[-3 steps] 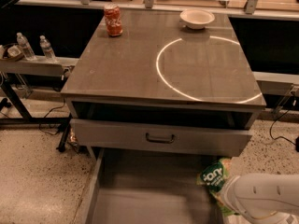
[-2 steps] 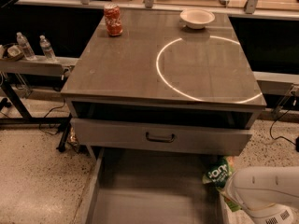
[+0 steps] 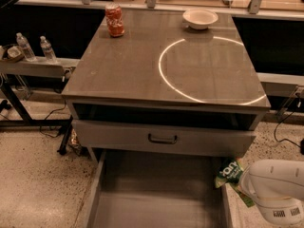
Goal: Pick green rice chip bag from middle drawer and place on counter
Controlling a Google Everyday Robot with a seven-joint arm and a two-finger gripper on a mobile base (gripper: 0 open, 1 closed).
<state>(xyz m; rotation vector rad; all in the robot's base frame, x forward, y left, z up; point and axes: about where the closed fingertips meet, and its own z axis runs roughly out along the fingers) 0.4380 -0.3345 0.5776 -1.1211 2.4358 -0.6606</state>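
Note:
The green rice chip bag [image 3: 230, 173] has a dark green top with white lettering. It is off the floor of the middle drawer [image 3: 156, 198] and sits over the drawer's right wall. My gripper [image 3: 243, 188] is at the lower right, mostly hidden under the white arm housing [image 3: 278, 189]. It is shut on the bag's lower end. The drawer is pulled out and its grey floor is bare. The counter [image 3: 133, 65] with the white ring [image 3: 209, 70] lies above and behind.
A red soda can [image 3: 115, 19] stands at the counter's back left and a white bowl [image 3: 200, 18] at the back right. The shut drawer front with a dark handle [image 3: 162, 138] overhangs the open drawer. A side shelf with water bottles [image 3: 35, 49] is at the left.
The arm has moved right and slightly up with the bag, which went from inside the drawer's right corner to over its right wall.

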